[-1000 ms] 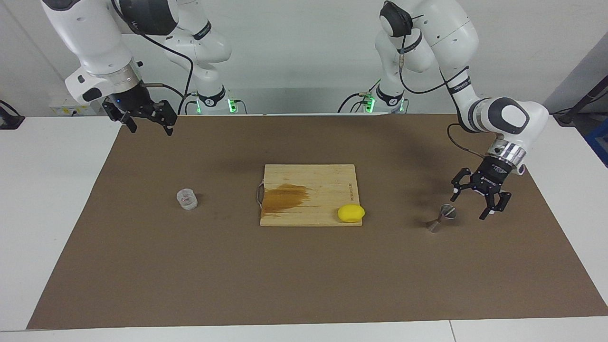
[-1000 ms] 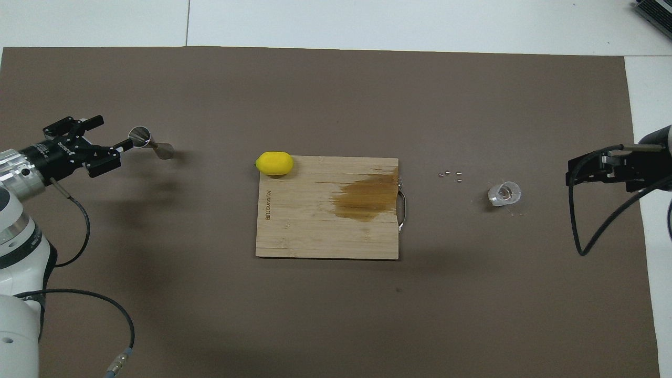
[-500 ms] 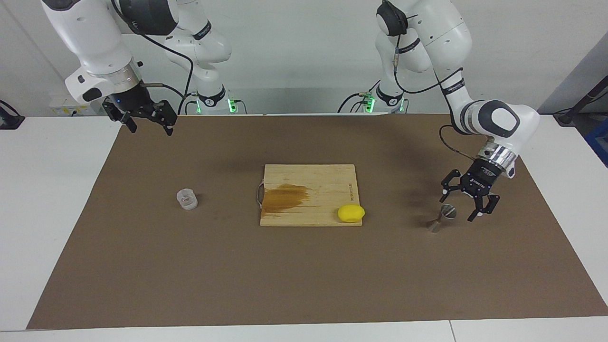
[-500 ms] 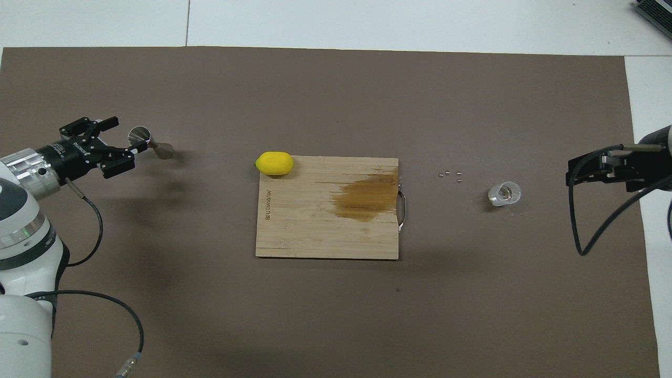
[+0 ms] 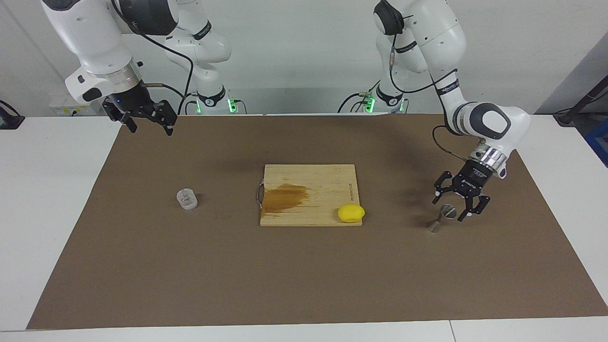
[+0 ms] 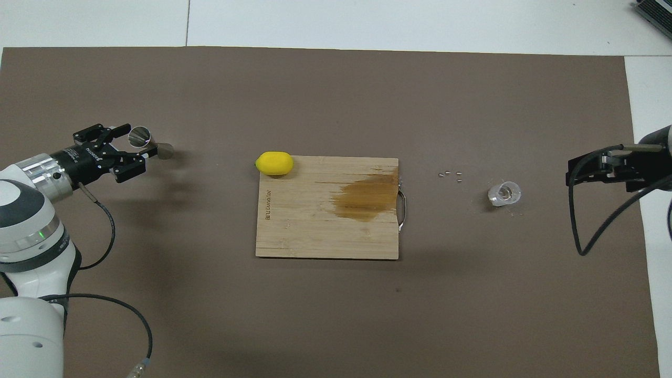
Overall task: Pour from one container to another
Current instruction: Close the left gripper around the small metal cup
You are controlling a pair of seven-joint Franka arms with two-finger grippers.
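Left gripper (image 5: 449, 207) low over the brown mat (image 5: 304, 275) at the left arm's end of the table, fingers spread wide, straddling the upper cone of the jigger (image 5: 441, 217) with no visible contact yet. Jigger upright, just under the fingertips, well apart from the cutting board (image 5: 308, 194). Best handled by settling a little lower, centring the narrow waist between the fingers and closing gently there; a pinch on the flared rim would likely tip so light a piece. Level carry afterwards, mouth up.

Right gripper (image 5: 145, 118) raised over the mat's edge by the right arm's base, fingers parted, holding nothing, waiting. Glass cup (image 5: 186, 199) upright on the mat toward the right arm's end, beside the board's handle side, untouched; contents too small to tell. A few tiny specks (image 6: 451, 175) on the mat near the cup. Lemon (image 5: 351, 213) on the board's corner nearest the jigger, brown stain (image 5: 285, 196) across the board: a hint to keep the pour slow and close over the jigger's mouth.
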